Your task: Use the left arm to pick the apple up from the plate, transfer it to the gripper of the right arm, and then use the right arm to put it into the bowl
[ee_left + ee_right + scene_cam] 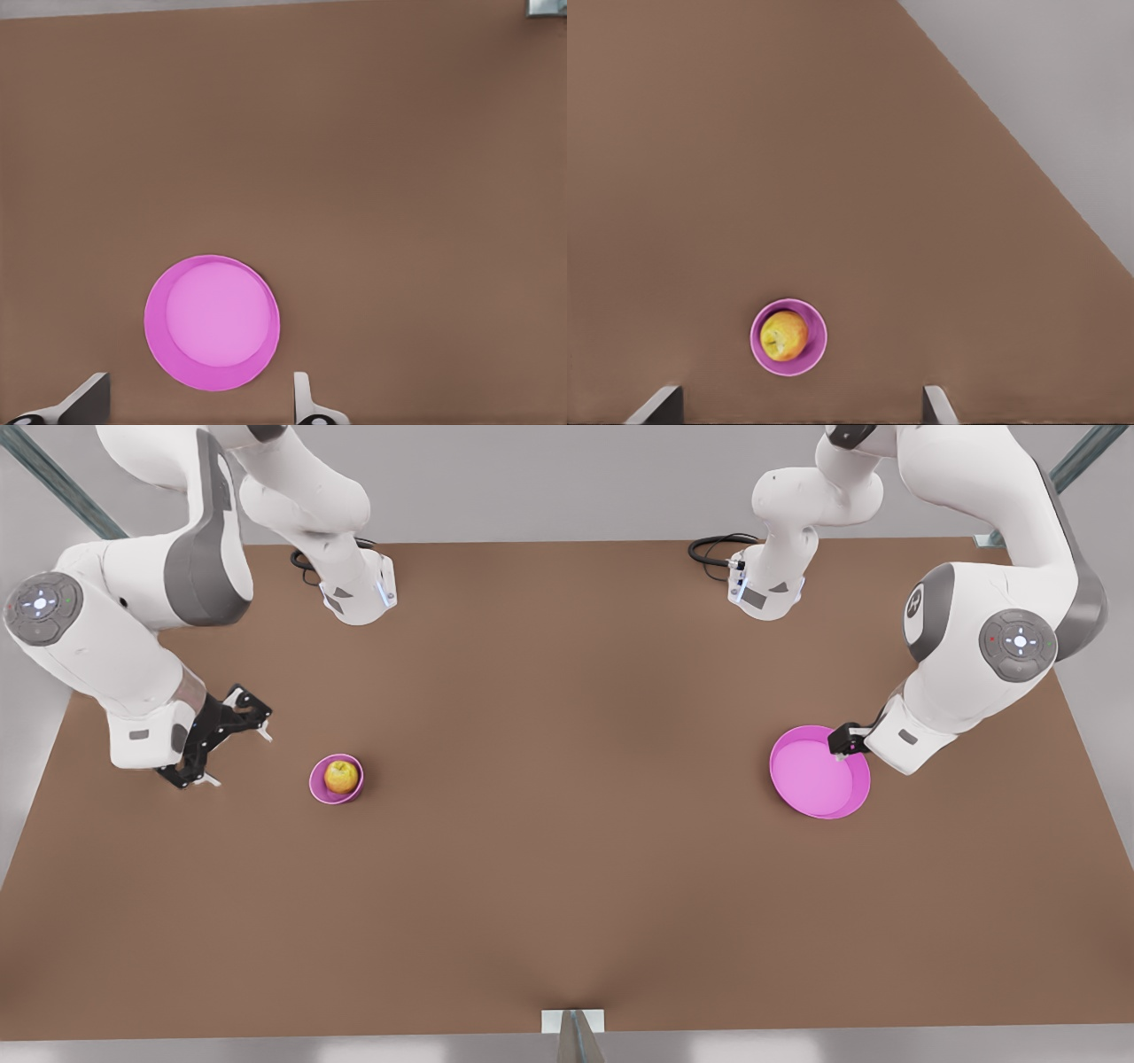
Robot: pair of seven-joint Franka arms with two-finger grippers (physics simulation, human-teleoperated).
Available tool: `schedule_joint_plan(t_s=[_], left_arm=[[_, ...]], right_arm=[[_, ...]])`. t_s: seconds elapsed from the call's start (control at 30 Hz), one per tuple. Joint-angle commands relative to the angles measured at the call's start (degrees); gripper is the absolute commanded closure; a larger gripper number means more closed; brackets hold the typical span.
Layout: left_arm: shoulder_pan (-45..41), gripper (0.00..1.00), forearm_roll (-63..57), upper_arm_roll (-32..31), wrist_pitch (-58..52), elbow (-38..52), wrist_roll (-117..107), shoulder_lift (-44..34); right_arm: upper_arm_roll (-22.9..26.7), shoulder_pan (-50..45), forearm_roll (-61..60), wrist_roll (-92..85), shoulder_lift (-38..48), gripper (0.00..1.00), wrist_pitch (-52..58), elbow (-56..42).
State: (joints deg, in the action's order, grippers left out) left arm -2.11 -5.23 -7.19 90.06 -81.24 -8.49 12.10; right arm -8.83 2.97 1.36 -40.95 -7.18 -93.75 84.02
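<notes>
Apple [341,776] in bowl [321,790], one empty plate [819,775], two open hands.

Yellow apple [341,776], reddish-orange blush, in magenta-pink bowl [319,786]. Magenta-pink plate [811,784], paler centre. Plain brown desk [567,868]. White arms, grey joints, black end effector [226,748].
</notes>
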Motion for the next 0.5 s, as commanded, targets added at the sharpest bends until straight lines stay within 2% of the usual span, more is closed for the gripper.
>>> schedule_joint_plan(t_s=[0.0,0.47], left_arm=[[0.00,0.00,-0.04,-0.02,0.03,0.03,2.87,-0.05],[-0.08,0.00,-0.04,-0.02,0.20,0.03,2.87,0.30]], right_arm=[[5.58,-1.91,-0.30,40.07,0.86,0.00,2.35,1.50],[4.96,-2.70,-1.27,47.54,-0.99,0.00,2.43,-1.58]])
